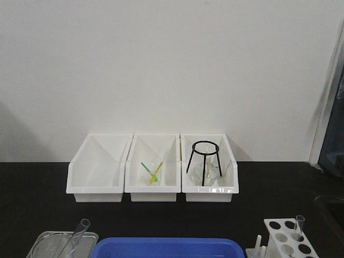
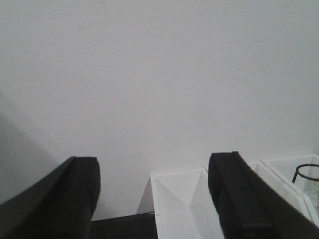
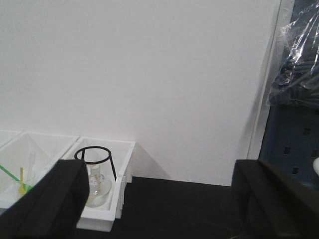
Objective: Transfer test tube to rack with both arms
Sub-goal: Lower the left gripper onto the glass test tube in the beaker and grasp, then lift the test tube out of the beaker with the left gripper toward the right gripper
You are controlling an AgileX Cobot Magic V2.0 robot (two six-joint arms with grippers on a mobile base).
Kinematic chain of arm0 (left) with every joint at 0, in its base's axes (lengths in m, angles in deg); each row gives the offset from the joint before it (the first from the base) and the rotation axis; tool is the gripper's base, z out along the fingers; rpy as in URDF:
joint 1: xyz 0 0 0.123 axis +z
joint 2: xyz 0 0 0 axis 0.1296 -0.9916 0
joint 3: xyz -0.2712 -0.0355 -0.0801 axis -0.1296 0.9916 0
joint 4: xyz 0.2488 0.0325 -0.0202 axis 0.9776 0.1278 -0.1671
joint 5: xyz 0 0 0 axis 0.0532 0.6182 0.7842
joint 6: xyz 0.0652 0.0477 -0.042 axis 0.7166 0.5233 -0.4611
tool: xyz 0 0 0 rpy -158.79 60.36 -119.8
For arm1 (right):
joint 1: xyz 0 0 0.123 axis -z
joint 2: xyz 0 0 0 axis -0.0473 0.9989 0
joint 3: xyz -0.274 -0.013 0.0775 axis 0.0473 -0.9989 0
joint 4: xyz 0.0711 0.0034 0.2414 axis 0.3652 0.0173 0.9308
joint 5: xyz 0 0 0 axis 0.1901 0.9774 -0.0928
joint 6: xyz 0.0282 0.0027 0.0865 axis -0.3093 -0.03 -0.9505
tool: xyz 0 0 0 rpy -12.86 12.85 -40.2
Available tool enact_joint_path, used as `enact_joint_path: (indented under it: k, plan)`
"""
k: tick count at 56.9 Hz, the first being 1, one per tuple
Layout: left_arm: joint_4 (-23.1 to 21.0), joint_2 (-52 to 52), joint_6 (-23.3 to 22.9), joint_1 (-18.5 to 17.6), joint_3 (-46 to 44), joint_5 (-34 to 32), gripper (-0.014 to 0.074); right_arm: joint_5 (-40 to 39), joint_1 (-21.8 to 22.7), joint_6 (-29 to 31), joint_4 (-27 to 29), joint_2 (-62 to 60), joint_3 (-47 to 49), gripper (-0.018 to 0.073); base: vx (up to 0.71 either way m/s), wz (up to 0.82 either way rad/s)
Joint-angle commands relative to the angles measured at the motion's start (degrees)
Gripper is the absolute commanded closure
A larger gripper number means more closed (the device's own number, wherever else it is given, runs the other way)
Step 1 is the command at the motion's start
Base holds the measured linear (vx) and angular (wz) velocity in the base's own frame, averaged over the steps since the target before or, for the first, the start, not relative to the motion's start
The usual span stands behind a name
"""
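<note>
Fingers [image 2: 75,199] of the left gripper [image 2: 154,172] stand wide apart with nothing between them; only the wall and the corner of a white bin [image 2: 184,204] show through the gap. The right gripper [image 3: 162,174] is likewise spread and empty, looking toward the bin that holds a black wire stand [image 3: 94,157] and a glass flask [image 3: 95,186]. Neither arm shows in the front view, so both seem held back from the bench.

Further out, at the near left edge of the bench, the test tube [image 1: 79,232] leans in a shallow tray [image 1: 45,237], mouth up. A blue tub [image 1: 166,246] sits between it and the rack [image 1: 285,239] at the near right, where another tube [image 1: 298,226] already stands in a hole. Nothing of the transfer looks begun to me.

The glass is smooth and lying at a slant, so an off-centre pinch could send it skidding in the tray, and too hard a squeeze might crack it. I'd worry most about the handover. If one gripper lets go before the other has a firm hold, the tube drops. At the rack, a tilted tube could catch the edge of a hole or knock its neighbour.
</note>
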Motion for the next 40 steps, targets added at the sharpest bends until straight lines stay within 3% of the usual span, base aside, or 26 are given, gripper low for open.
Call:
enact_joint_path:
  k: [1,12,20,29,40]
  plan:
    - [5.9,-0.7,-0.7,-0.8,0.8,-4.9,0.0066,-8.9,0.3,-0.8,-3.0,-0.1,-2.9,-0.0038,0.00,0.00]
    - [21.2,-4.2,-3.9,-7.5,10.9,-10.4,0.0113,-17.7,0.3,-6.9,-3.7,-0.1,-12.0,0.0023,0.00,0.00]
    - [28.0,-9.9,-8.6,-10.6,15.8,-17.3,0.0120,-18.5,0.3,-7.2,-3.7,-0.1,-13.9,0.0046,0.00,0.00]
    - [27.3,-16.6,-7.8,-10.9,14.8,-18.0,0.0120,-20.1,0.3,-7.0,-3.7,-0.1,-13.9,0.0047,0.00,0.00]
    - [25.9,-23.6,-2.5,-10.9,10.5,-17.9,0.0120,-20.3,0.3,-7.0,-3.7,-0.1,-13.9,0.0047,0.00,0.00]
